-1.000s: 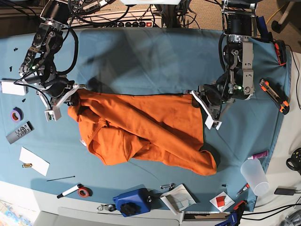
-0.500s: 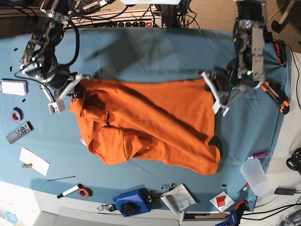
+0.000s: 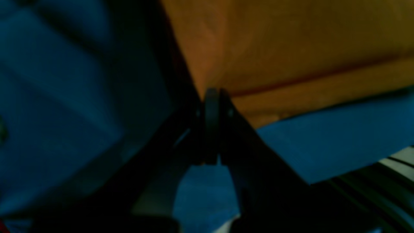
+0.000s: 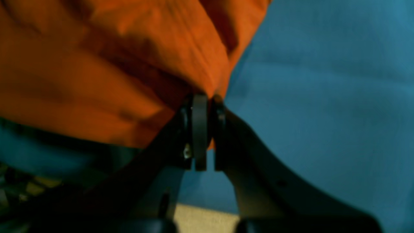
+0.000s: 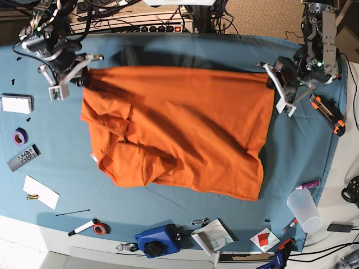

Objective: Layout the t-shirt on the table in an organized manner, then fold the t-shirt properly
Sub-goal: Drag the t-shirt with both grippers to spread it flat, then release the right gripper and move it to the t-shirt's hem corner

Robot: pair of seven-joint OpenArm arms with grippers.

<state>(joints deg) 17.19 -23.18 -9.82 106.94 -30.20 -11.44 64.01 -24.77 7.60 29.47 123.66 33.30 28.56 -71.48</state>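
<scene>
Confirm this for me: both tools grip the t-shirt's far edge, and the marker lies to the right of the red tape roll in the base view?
Not quite: the base view shows the marker left of the red tape roll. The rest stands.

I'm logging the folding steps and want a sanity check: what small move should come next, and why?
Probably a little more outward pull before lowering the edge: the left gripper and right gripper each grip a corner of the t-shirt, and its top edge looks nearly straight, yet folds remain bunched near the right gripper.
</scene>
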